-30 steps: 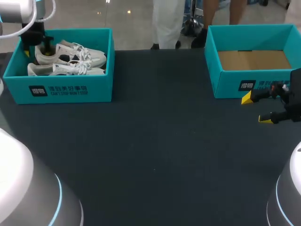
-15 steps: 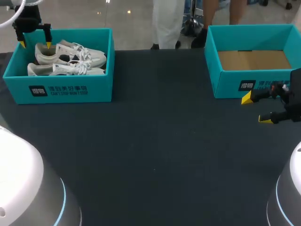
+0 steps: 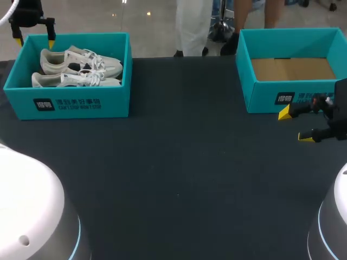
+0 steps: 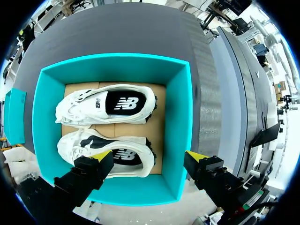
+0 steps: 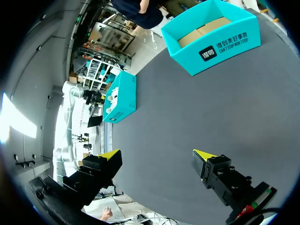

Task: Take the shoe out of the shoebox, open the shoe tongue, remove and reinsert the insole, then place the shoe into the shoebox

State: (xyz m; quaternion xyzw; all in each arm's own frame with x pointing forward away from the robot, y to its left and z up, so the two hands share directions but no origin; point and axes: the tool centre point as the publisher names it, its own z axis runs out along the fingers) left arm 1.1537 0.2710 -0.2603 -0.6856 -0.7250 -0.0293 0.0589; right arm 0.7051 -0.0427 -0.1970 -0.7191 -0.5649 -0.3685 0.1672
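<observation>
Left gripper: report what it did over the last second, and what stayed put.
The left gripper rose from the heel end of the shoes, up and out of the left shoebox, open and empty. Both shoes lie as before; the right gripper stayed beside the empty shoebox.

The main furniture is a wide table (image 3: 179,162) with a dark charcoal top, matte and finely textured like cloth or felt, which fills most of the head view and ends in a straight far edge. The light on it is soft and even, with no glare and no hard shadows, and in both wrist views the same surface reads as a paler grey. A tiny pale speck (image 3: 177,195) lies near its middle.
</observation>
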